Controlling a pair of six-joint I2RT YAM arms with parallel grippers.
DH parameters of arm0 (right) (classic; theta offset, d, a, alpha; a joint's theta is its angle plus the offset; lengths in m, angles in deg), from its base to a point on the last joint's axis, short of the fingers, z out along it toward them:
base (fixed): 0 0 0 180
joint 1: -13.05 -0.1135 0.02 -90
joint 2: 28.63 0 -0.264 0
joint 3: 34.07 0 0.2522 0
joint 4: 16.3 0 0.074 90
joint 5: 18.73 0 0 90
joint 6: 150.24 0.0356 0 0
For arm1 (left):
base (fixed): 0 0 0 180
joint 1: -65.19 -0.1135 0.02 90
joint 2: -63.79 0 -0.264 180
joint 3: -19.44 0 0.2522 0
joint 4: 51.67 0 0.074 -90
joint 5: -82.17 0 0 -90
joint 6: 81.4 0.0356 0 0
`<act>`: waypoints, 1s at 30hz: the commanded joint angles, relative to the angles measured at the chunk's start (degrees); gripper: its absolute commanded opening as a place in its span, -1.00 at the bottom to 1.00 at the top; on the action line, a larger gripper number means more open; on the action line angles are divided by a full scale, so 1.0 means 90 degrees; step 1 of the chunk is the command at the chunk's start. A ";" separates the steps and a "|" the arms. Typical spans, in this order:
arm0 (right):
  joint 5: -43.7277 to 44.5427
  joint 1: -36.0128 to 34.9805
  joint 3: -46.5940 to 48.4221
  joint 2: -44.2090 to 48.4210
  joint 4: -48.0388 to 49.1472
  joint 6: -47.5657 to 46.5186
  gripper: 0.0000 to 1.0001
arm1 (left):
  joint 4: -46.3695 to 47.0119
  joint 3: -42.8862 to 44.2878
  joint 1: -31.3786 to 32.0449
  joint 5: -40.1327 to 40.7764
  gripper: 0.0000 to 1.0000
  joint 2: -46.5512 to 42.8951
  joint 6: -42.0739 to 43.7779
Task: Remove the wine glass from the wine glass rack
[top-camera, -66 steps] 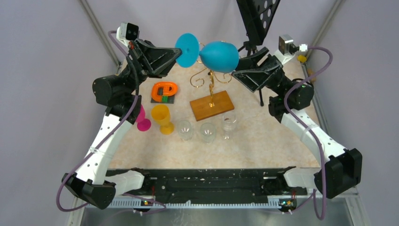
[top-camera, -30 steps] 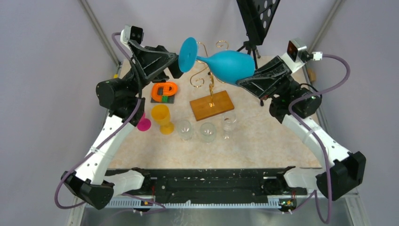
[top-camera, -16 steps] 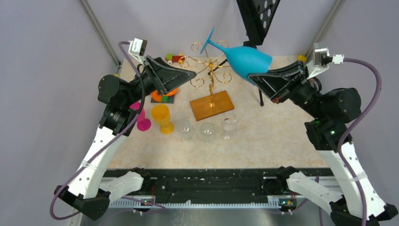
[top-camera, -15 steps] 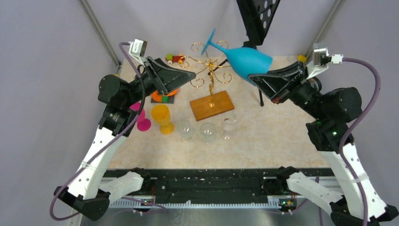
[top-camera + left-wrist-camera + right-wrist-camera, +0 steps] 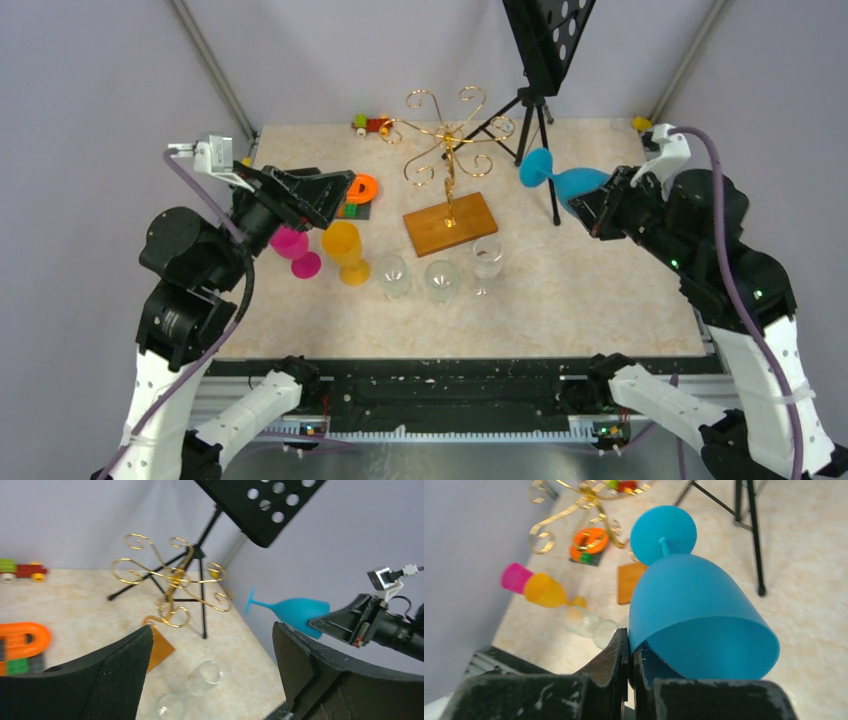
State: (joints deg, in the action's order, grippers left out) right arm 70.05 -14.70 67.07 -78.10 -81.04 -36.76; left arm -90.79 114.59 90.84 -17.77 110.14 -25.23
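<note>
The blue wine glass (image 5: 562,181) hangs tilted in the air right of the rack, foot (image 5: 536,167) pointing left toward it. My right gripper (image 5: 600,207) is shut on the glass's rim; the right wrist view shows the wall of the bowl (image 5: 694,605) pinched between the fingers of that gripper (image 5: 630,645). The wine glass rack (image 5: 447,140), gold curled arms over a wooden base (image 5: 450,222), stands bare at the back centre. My left gripper (image 5: 335,192) is open and holds nothing, left of the rack. Its wrist view shows the rack (image 5: 170,575) and the glass (image 5: 295,615) beyond that gripper (image 5: 212,632).
A black tripod stand (image 5: 538,95) rises just behind and left of the held glass. Three clear glasses (image 5: 440,277) stand in front of the base, with a yellow cup (image 5: 342,248) and a pink glass (image 5: 292,245) to their left. An orange toy (image 5: 357,190) and a toy train (image 5: 372,124) lie farther back.
The right arm carried the blue glass from above the rack to the right and lower. The left gripper let go of the foot, opened and drew back to the left.
</note>
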 commanded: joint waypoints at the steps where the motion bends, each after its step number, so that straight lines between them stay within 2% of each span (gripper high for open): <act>1: 0.1272 -0.0052 0.0154 -0.0717 -0.1338 -0.0299 -1.00 | -0.0707 0.0059 0.0010 0.1492 0.84 -0.0118 0.0863; 13: 0.0395 -0.0052 -0.1676 -0.1608 -0.0692 -0.0643 -1.00 | -0.0813 -0.0352 0.0011 0.2158 0.84 -0.0322 0.1452; 30: 0.0173 -0.0062 -0.2339 -0.2427 -0.0287 -0.0909 -1.00 | -0.0844 -0.0498 0.0001 0.2144 0.87 -0.0229 0.1658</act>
State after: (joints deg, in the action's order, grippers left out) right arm 72.13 -14.70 46.26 -99.00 -86.90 -43.80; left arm -99.36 110.32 90.84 0.86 107.82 -11.37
